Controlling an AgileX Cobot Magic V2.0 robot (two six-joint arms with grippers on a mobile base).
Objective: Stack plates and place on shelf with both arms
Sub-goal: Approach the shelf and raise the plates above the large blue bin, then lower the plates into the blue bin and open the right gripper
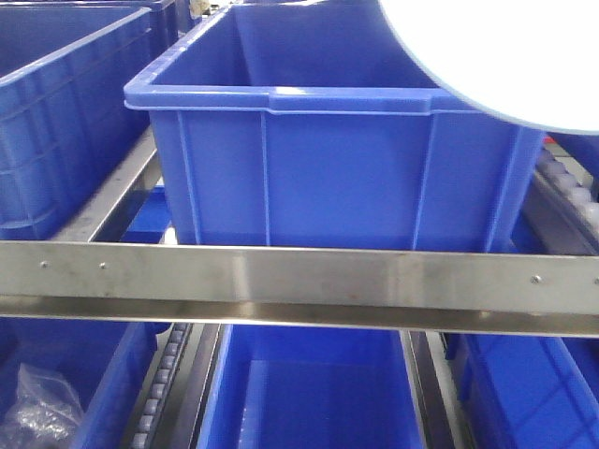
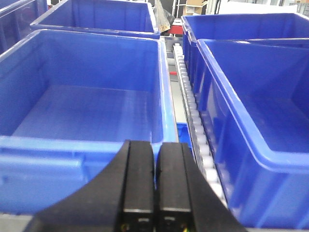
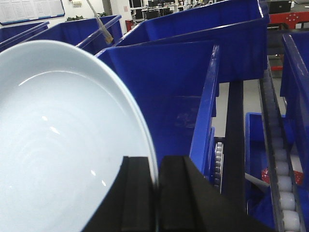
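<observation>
Right gripper (image 3: 157, 169), lower centre, clamps the rim of a pale plate (image 3: 63, 145) at frame left; left gripper (image 2: 155, 154), jaws together, empty, before a blue crate (image 2: 82, 63).

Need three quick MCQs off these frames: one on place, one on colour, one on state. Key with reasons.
1. In the front view, where is the glossy pale bluish-white round plate?
A) upper right, overlapping the crate's corner
B) lower left
C) below the shelf beam

2. What colour is the big rectangular plastic crate on the brushed steel shelf?
A) red
B) blue
C) grey

3. What state is the left gripper in?
A) wide open
B) shut on the plate
C) shut, holding nothing

Key:
1 A, the plate covers the crate's top right rim.
2 B, every visible wall is blue.
3 C, its fingers meet with nothing between them; the right gripper is the one clamping the plate's rim.
</observation>
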